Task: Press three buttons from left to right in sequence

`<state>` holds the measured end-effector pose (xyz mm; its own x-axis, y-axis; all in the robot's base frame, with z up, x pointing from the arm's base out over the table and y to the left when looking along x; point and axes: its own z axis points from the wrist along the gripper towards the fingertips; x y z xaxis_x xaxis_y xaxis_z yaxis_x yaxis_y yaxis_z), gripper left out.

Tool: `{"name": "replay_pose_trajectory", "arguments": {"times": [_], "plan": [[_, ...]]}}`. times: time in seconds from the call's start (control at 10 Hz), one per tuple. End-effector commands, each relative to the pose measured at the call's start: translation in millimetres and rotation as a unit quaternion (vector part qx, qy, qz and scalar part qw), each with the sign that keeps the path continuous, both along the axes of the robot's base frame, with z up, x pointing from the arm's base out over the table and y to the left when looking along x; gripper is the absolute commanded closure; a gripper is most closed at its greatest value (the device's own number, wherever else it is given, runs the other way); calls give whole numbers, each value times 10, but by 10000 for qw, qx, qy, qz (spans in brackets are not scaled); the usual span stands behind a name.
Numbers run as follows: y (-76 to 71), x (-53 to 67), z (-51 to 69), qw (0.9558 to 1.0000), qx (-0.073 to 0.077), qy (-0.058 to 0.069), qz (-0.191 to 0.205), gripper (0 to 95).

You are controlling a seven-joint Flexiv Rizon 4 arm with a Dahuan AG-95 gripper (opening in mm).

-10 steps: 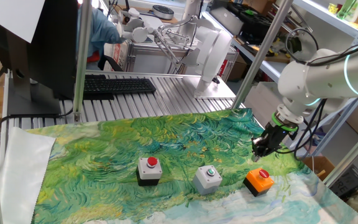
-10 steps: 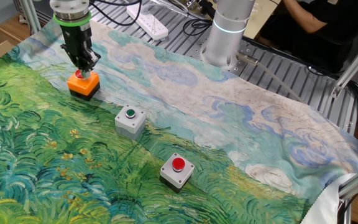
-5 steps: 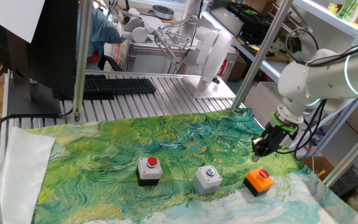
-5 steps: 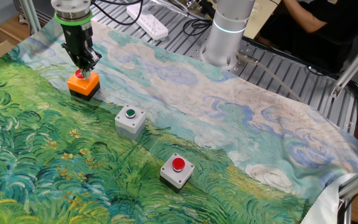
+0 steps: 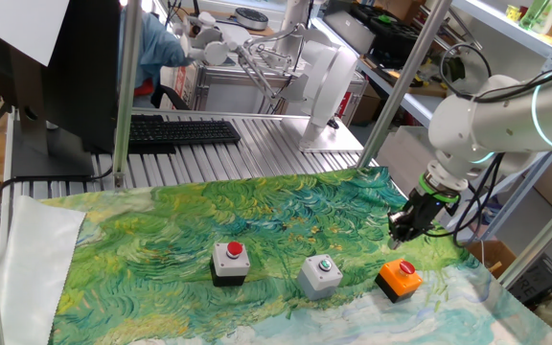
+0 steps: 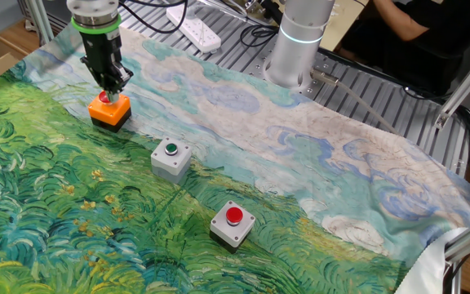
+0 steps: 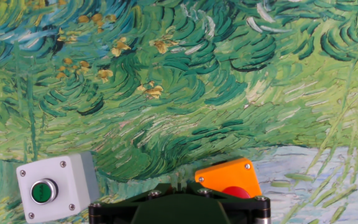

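My pincer [image 6: 113, 88] points straight down over the orange box with red button [image 6: 109, 110], its fingers pressed together with nothing pinched between them. In the other fixed view the tip sits right at the red cap; I cannot tell whether it touches the cap or stands just above it. In one fixed view the tip [image 5: 400, 233] appears a little above and behind that box [image 5: 398, 279].

The 3 push-button boxes lie in a loose row on the painted cloth [image 5: 161, 240] that covers the table. In one fixed view the black-and-white box with red button [image 5: 230, 263] is at the left, the grey box with green button [image 5: 320, 275] is in the middle, and the orange box is at the right. All 3 sit apart from one another.

In my hand view the grey box [image 7: 57, 187] lies at the lower left, and the orange box [image 7: 229, 180] is half hidden behind my gripper's dark body at the bottom edge.

Behind the cloth, a black keyboard [image 5: 178, 131] rests on the metal tabletop.
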<state>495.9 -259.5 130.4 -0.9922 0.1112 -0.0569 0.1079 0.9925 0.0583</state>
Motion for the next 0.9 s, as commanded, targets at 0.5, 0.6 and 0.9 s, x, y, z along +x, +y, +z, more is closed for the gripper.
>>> {"name": "replay_pose_trajectory", "arguments": {"times": [0.5,0.6,0.9], "plan": [[-2,4,-2,9996,-11,43,265,950],[-2,4,-2,9996,-8,45,276,950],[-2,4,-2,9994,-18,51,350,950]]}}
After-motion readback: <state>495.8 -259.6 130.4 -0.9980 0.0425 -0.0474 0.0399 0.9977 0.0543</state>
